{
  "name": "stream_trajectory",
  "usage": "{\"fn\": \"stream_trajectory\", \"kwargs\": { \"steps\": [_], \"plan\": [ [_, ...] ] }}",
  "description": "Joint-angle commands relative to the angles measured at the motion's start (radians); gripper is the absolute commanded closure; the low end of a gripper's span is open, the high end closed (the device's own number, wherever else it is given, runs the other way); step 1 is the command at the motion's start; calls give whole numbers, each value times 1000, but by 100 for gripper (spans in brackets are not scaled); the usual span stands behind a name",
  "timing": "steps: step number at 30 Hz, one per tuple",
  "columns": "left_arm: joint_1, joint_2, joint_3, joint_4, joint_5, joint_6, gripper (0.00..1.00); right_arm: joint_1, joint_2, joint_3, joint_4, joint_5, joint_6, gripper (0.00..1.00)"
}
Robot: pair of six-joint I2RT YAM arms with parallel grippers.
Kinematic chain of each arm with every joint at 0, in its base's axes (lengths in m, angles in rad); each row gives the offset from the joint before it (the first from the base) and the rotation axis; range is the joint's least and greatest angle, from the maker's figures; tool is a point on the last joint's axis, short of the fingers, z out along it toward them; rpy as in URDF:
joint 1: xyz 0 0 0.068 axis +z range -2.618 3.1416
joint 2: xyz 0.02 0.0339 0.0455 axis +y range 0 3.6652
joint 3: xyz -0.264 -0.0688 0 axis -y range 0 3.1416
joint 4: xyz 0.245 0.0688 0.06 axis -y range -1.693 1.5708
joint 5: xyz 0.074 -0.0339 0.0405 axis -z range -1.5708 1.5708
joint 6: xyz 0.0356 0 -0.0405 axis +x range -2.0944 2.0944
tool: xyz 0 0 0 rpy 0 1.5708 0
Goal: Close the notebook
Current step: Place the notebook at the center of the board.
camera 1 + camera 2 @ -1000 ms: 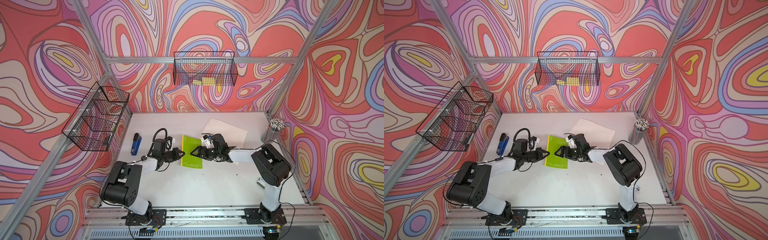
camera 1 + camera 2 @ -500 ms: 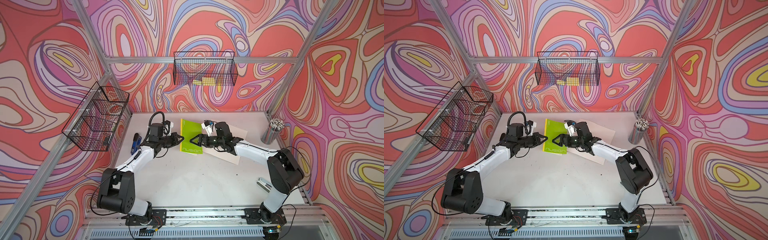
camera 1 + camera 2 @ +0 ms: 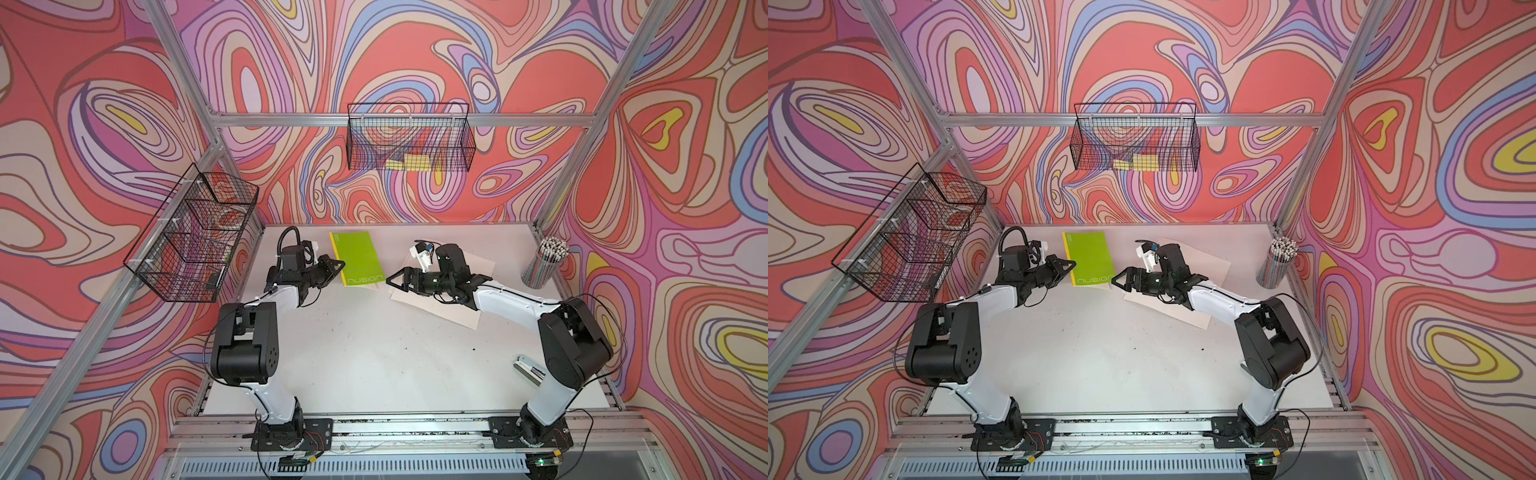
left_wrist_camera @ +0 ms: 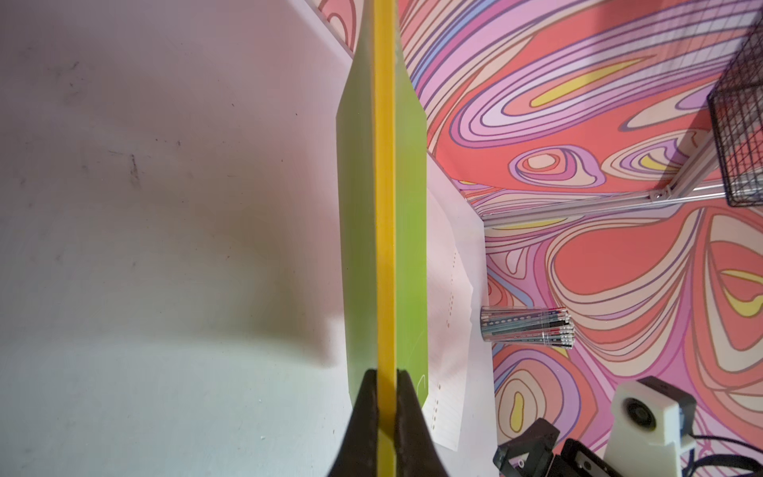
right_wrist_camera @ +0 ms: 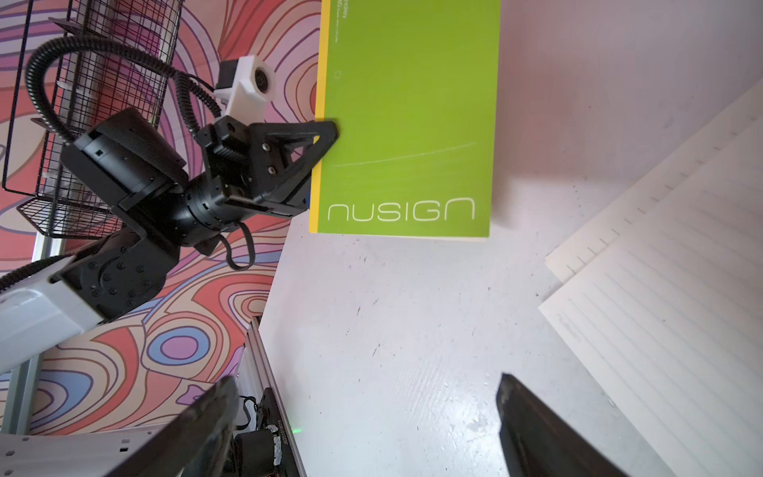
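- Notebook (image 3: 357, 257): green cover, yellow spine, white lettering at its near end. Both covers spread apart from the spine; the book is partly open.
- Location: toward the rear of the tabletop (image 3: 374, 353), left of centre, in both top views. A shadow falls beside it on the surface; whether any edge touches the tabletop cannot be determined.
- Left end effector (image 4: 386, 384): its fingers are pressed together on the yellow spine, one on each face, as the left wrist view shows. From the right wrist view the grip sits partway along the spine edge.
- Right end effector (image 3: 394, 283): jaws stand wide apart with nothing between them. It points at the notebook's near right corner, close to it but apart.
- Loose lined sheets (image 5: 660, 309): lying flat on the tabletop under the right arm, just right of the notebook, overlapping each other.
- Pencil cup (image 3: 544, 266): upright at the right rear edge, well apart from the notebook.
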Motion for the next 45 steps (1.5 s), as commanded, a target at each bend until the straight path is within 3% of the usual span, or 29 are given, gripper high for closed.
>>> {"fn": "stream_trajectory", "kwargs": {
  "steps": [1,8,15,23,36,45],
  "plan": [
    [28,53,6,224,56,-110,100,-1,-9,5,-10,10,-6,2],
    [71,151,-3,343,69,-183,100,-2,-3,3,-14,9,-11,2],
    [76,169,45,143,33,-47,100,-1,3,-6,-2,5,-7,2],
    [77,136,143,-264,-155,219,100,-1,9,-16,17,1,1,2],
    [76,171,177,-329,-227,278,100,-3,11,-36,42,-6,17,2],
    [75,185,192,-395,-321,295,83,-3,9,-44,49,-4,20,2]
  ]
}}
